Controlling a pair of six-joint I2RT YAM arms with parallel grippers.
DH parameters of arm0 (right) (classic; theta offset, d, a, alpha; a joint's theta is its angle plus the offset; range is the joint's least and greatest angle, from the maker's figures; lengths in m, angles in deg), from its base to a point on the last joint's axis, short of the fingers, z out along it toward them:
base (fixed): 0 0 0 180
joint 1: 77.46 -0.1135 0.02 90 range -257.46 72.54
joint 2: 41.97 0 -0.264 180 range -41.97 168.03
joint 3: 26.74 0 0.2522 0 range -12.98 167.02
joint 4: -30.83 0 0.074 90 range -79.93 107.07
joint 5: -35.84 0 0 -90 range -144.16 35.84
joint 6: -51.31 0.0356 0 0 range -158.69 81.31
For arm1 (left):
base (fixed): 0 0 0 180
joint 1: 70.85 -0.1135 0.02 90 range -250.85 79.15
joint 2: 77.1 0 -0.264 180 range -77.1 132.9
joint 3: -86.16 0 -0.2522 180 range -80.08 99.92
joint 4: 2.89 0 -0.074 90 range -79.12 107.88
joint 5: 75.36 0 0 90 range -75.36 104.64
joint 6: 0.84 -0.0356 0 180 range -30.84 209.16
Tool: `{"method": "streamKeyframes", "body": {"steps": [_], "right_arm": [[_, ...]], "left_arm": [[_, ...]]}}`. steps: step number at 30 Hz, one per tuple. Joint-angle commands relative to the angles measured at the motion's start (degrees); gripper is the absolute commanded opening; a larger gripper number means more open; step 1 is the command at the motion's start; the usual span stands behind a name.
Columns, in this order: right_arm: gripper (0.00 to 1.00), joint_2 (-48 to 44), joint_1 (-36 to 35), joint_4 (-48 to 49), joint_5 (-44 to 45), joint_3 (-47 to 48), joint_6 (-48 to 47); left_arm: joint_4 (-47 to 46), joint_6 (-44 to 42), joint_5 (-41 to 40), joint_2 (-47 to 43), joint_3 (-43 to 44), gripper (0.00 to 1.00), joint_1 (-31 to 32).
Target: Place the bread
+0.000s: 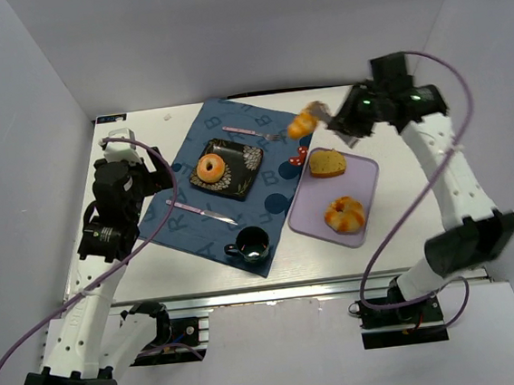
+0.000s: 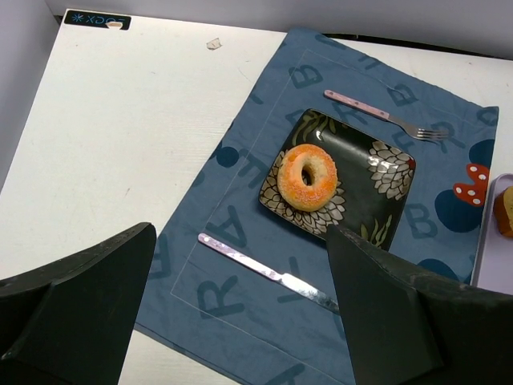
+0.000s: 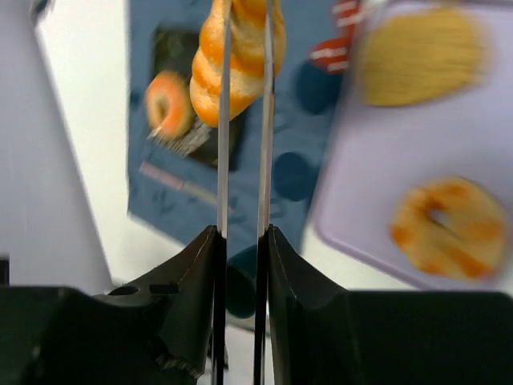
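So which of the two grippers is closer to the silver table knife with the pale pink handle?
Left. The open left gripper hovers just beside the knife, at the blue placemat's left edge. The right gripper is far across the mat, shut on an orange croissant.

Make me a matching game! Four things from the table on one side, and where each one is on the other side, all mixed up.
Things:
1. donut
2. croissant
3. mug
4. ring bun

Places:
A. held in the right gripper, up in the air
B. on the purple tray
C. on the black plate
D. straight on the blue mat, by its near corner

Pairs: 1-C, 2-A, 3-D, 4-B
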Motion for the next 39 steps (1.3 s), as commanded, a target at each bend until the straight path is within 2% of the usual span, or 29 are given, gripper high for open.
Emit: {"method": "streamKeyframes", "body": {"steps": [1, 2, 6, 8, 13, 17, 20, 23, 27, 30, 33, 39], "right_arm": [[0.14, 11.34, -8.63, 7.99, -8.54, 4.23, -4.56], [0.14, 13.91, -10.05, 8.7, -9.16, 6.6, -6.4], [0.14, 28.58, -15.42, 2.49, -8.64, 28.44, -10.19], [0.14, 33.94, -16.04, 1.94, -8.81, 32.01, -10.72], [0.14, 35.55, -17.36, 7.37, -9.26, 25.54, -10.81], [0.16, 36.34, -18.15, 7.04, -8.38, 23.77, -11.51], [0.23, 37.05, -18.42, 6.07, -8.46, 23.24, -11.95], [0.37, 37.57, -18.77, 5.1, -8.55, 23.32, -12.3], [0.5, 37.22, -18.94, 4.57, -8.64, 24.37, -12.75], [0.57, 36.7, -18.94, 3.7, -8.38, 26.3, -12.83], [0.59, 35.3, -18.86, 2.47, -7.07, 28.15, -12.48], [0.6, 29.76, -18.42, 2.72, -2.14, 26.14, -11.69]], "left_arm": [[-1.32, -0.35, 0.61, 0.05, 0.85, 0.98, 0.28], [-0.97, -0.53, 0.34, 0.14, 1.12, 0.98, 0.28], [0.35, -1.06, -0.54, 0.06, 2.08, 0.98, 0.28], [0.7, -1.15, -1.15, -0.12, 2.17, 0.98, 0.28], [1.58, -1.32, -1.68, -0.38, 2.44, 0.98, 0.28], [1.85, -1.5, -2.21, -0.38, 2.53, 0.98, 0.28], [1.67, -1.58, -2.12, -0.12, 2.18, 0.98, 0.28], [1.67, -1.58, -1.86, 0.23, 2.17, 0.98, 0.28], [1.32, -1.58, -1.77, 0.06, 1.91, 0.98, 0.28], [1.23, -1.58, -1.68, 0.06, 1.73, 0.98, 0.28], [1.14, -1.58, -1.42, -0.21, 1.73, 0.98, 0.28], [0.79, -1.41, -1.07, -1.0, 1.38, 0.98, 0.28]]}}
